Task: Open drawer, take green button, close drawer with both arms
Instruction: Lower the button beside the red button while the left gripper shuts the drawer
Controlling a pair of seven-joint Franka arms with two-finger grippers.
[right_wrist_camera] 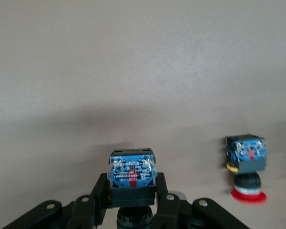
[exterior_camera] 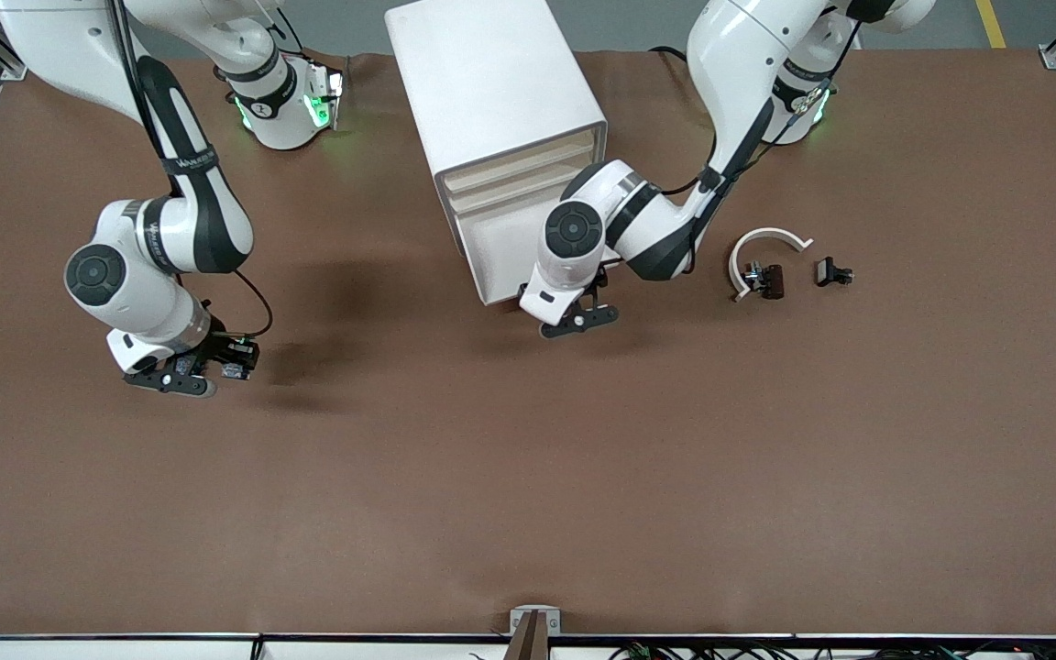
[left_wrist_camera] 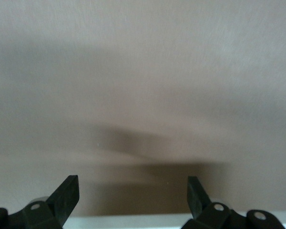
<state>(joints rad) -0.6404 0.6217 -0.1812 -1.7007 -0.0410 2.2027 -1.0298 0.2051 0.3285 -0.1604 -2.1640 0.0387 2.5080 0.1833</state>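
The white drawer cabinet (exterior_camera: 491,101) stands at the table's back middle, its drawer front (exterior_camera: 502,246) pulled out from the body. My left gripper (exterior_camera: 579,317) is low beside the foot of that front. In the left wrist view (left_wrist_camera: 133,193) it is open and empty over the brown table, with a white edge (left_wrist_camera: 133,222) just under it. My right gripper (exterior_camera: 207,368) is low over the table toward the right arm's end. It is shut on a button (right_wrist_camera: 131,169) with a black and blue body. The button's cap is hidden.
A red-capped button (right_wrist_camera: 246,162) shows on the table in the right wrist view. Toward the left arm's end lie a white curved piece (exterior_camera: 766,240), a dark part (exterior_camera: 764,280) beside it, and a small black part (exterior_camera: 832,272).
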